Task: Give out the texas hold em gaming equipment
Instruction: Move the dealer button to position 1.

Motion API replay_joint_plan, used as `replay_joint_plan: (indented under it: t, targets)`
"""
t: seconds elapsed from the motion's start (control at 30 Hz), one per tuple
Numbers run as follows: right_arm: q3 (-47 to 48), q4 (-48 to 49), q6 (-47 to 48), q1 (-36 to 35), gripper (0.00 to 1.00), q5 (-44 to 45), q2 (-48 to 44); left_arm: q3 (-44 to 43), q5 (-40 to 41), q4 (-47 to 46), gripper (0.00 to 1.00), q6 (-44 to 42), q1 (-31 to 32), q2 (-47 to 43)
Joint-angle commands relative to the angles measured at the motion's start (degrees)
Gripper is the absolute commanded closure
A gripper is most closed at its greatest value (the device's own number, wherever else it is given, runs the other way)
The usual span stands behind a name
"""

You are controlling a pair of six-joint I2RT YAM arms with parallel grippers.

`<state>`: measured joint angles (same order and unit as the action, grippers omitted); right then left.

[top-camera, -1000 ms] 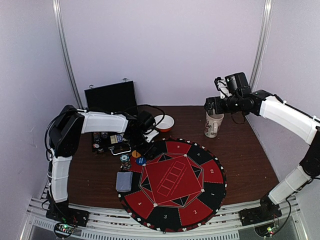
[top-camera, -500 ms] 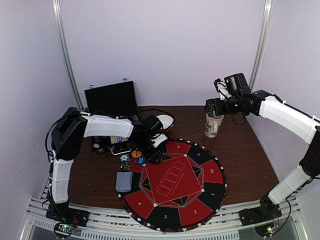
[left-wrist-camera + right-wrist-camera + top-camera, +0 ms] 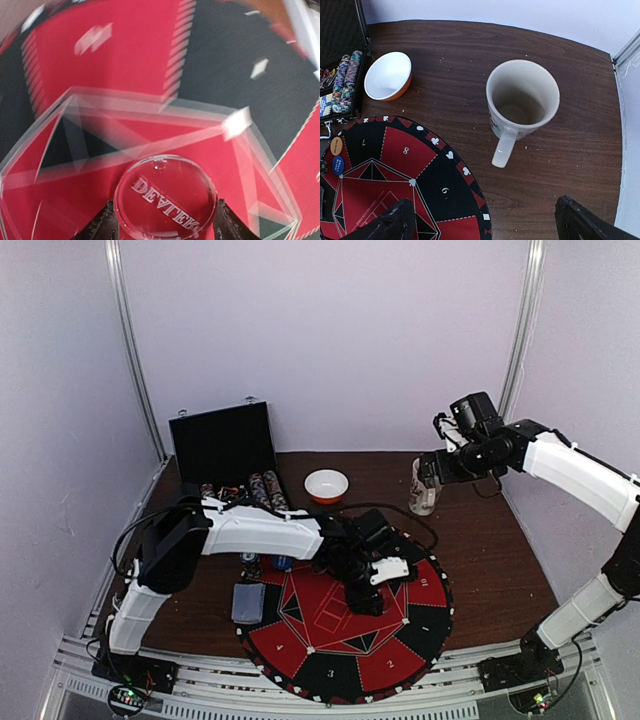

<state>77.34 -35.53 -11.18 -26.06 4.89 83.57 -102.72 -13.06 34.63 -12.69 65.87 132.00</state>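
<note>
Now our left arm (image 3: 260, 532) has swung from case (image 3: 222, 440) to mat (image 3: 400, 640).
We see chips (image 3: 265, 488) in the case and cards (image 3: 248, 602) beside the mat. Our left gripper (image 3: 362, 598) pinches the clear disc (image 3: 165, 197) over the red middle; only its wrist camera shows that. Our right gripper (image 3: 485, 222) holds its fingers (image 3: 385, 225) wide apart near the mug (image 3: 522, 97).

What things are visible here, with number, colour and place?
mat: one, red and black, table middle
clear disc: one, see-through, in left pincer, over mat
orange disc: one, orange, mat's left edge
blue disc: one, blue, beside orange disc
cards: one pile, grey-blue, left of mat
briefcase: one, black, open, far left
bowl: one, white and orange, behind mat
mug: one, cream, far right
table: one, brown
left pincer: shut on clear disc
right pincer: open, near mug
</note>
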Motion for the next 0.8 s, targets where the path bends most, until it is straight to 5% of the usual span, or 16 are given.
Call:
replay_joint_plan:
  t: [0.0, 0.27, 0.67, 0.77]
  targets:
    - [-1.78, -5.03, -2.68, 2.06, 0.00, 0.65, -5.69, -8.97, -4.95, 1.08, 0.60, -7.66, 2.26, 5.61]
    - [-3.54, -6.87, -3.27, 4.38, 0.00, 0.65, -9.00, -23.59, -7.01, 1.01, 0.61, -10.85, 6.64, 13.40]
    - [-4.76, -6.29, -2.78, 5.32, 0.00, 1.46, -9.65, -26.76, -7.76, -1.88, 0.61, -10.20, 7.43, 16.54]
    - [-5.01, -6.25, -2.84, 5.41, 0.00, 1.62, -9.57, -27.77, -6.64, -2.61, 0.55, -9.38, 7.48, 17.19]
